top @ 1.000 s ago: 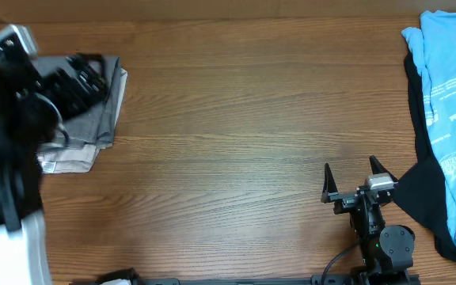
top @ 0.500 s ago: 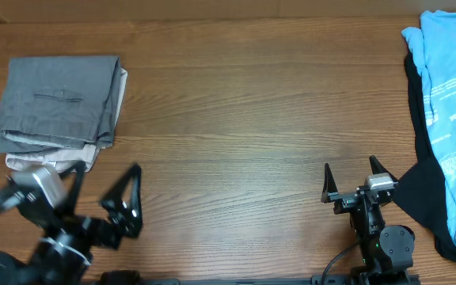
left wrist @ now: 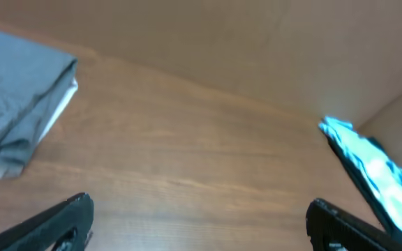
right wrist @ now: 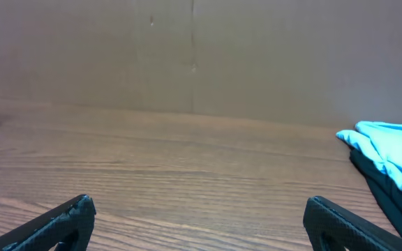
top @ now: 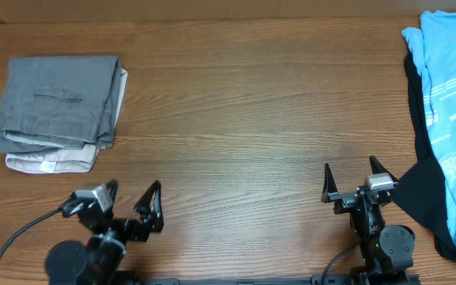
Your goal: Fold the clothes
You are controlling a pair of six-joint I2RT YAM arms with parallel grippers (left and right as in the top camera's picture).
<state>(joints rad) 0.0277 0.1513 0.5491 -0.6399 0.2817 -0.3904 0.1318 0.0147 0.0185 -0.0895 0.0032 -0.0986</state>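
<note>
The clothes, dark grey shorts (top: 58, 99) with a slit pocket on top, lie folded at the far left of the table on a pale beige pair (top: 50, 162). In the left wrist view the grey shorts (left wrist: 16, 90) show at the upper left. My left gripper (top: 133, 190) is open near the front edge, below and right of the stack and apart from it, with only bare wood between its fingers (left wrist: 61, 223). My right gripper (top: 350, 168) stands open at the front right, nothing in it.
A light-blue printed shirt (top: 450, 103) lies over a dark garment (top: 426, 198) along the right edge, close to the right gripper. Both wrist views catch this shirt (left wrist: 375, 167) (right wrist: 389, 146). A brown wall stands behind the table (right wrist: 187, 63).
The left arm has pulled away from the folded stack toward the front edge and moved right, uncovering the shorts. The right arm has not moved.
</note>
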